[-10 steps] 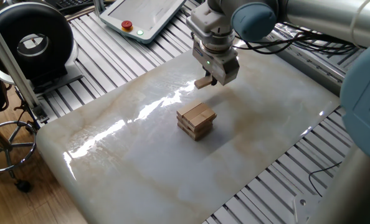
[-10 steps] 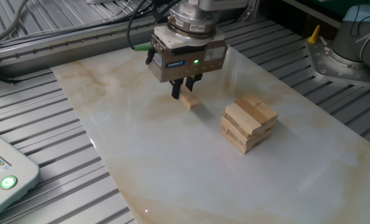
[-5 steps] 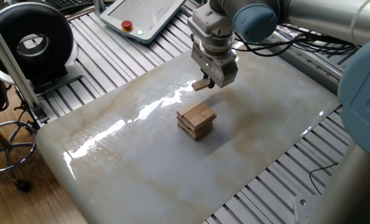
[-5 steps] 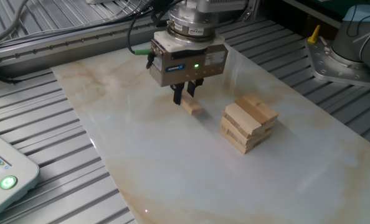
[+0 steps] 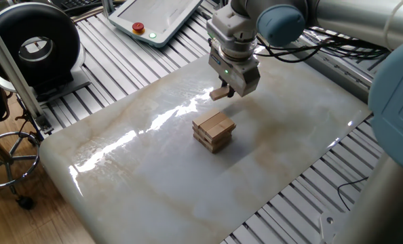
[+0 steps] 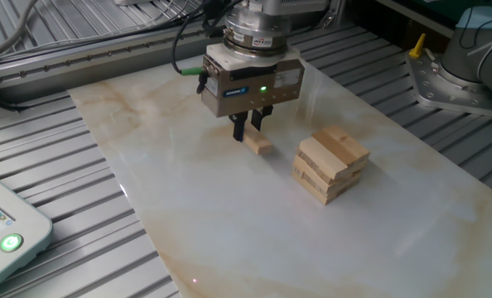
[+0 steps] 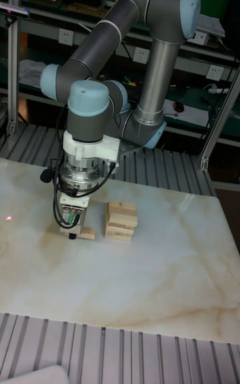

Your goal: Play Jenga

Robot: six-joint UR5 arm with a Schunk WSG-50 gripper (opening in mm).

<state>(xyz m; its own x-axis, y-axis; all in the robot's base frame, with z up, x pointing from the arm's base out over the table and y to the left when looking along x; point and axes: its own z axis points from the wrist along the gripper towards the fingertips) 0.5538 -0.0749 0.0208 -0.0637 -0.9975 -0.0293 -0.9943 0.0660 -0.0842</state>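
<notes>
With the end effector (image 6: 252,126) closed on one end of the loose block (image 6: 258,144), held above the table (image 6: 229,232) beside the tower (image 6: 331,163), the carry should keep it level and set it crosswise on top without nudging any layer.

Tower (image 6: 331,165) blocks matt pale wood; table (image 6: 229,232) glossy marble-look; surrounding ribbed metal.

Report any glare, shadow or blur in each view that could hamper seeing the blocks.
One fixed view: a bright glare streak crosses the table, running past the tower and ending at the loose block. The other fixed view: even light, tower sharp, loose block clear. Tall fixed view: soft, slightly blurred; gripper partly hides the loose block.
</notes>
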